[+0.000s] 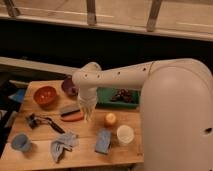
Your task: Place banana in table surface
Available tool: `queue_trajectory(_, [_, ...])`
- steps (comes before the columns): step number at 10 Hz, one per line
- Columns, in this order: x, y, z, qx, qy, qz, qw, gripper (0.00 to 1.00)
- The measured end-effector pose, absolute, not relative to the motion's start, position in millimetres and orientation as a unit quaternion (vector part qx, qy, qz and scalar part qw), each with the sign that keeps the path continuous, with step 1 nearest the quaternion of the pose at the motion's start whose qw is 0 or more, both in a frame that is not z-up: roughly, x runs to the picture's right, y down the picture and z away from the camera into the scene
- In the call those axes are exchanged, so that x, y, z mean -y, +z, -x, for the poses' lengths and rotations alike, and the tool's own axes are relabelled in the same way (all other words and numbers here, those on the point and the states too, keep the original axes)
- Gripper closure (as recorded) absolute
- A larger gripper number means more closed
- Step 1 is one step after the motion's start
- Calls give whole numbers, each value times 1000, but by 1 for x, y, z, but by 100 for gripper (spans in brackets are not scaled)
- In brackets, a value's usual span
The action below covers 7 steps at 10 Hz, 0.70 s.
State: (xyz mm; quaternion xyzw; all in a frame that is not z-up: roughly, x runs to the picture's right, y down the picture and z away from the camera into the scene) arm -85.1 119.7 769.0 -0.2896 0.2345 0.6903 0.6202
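**Gripper hangs well above the middle of the table**

Jaws cannot be told open or closed: the gripper [88,112] points straight down from the white arm [120,77], its pale tip well above the table surface [87,142], and whatever lies between the fingers is hidden. A pale yellowish streak shows at the tip, where the banana [89,116] would be, but whether it is held cannot be told.

Just left of the gripper lies the orange carrot [72,118], with a grey oblong thing [69,108] beside it on the far side. To the right of the gripper sits a round yellow-orange fruit [110,119], and right of that a white cup [125,134]. A blue folded cloth or sponge [103,141] lies nearer the front edge, left of the white cup. A crumpled grey-blue rag [62,145] lies at the front left, and a blue cup [21,142] stands near the front left corner. A black tool [42,121] lies left of the carrot.

At the back left stands an orange-red bowl [45,95], with a dark purple bowl [69,86] beside it, partly hidden by the arm. A green tray [107,97] sits at the back behind the arm, holding something dark [123,95]. The robot's large white body [175,120] fills the right side.
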Motion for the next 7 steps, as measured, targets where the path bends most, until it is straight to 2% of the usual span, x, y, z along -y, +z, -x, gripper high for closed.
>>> queue_trajectory(4, [-144,787,89,-250,681,312,614,98])
queue_trajectory(7, [-167,810,106,-264,664,344,609,68])
